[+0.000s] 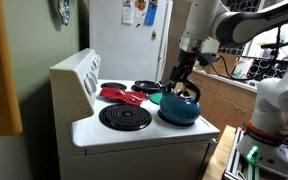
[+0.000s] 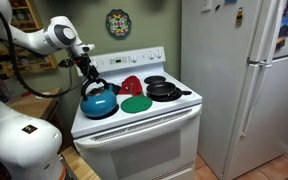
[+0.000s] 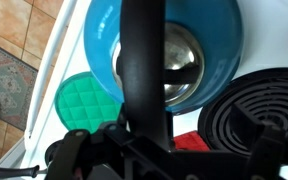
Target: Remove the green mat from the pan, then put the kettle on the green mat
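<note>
The kettle [image 2: 99, 102], squat and teal-blue with an arched dark handle and a pale metal lid, stands upright near the front of the stove top [image 2: 144, 117]. The green mat [image 2: 137, 104], round, flat and quilted, lies on the stove top just beside the kettle, outside the pan [image 2: 164, 90]. The pan, shallow and black, sits on the mat's far side from the kettle.

White electric stove [image 1: 144, 135], raised back panel at left. Front: black coil burner [image 1: 125, 117]. Just beside it: squat teal-blue kettle [image 1: 179, 108] with dark arched handle. Directly above handle: black gripper [image 1: 181, 84] on white arm, jaws apart. Behind burner: flat red pot holder [image 1: 122, 96]. Further back: shallow dark pan [image 1: 149, 86]. Background: white fridge [image 1: 124, 30].
</note>
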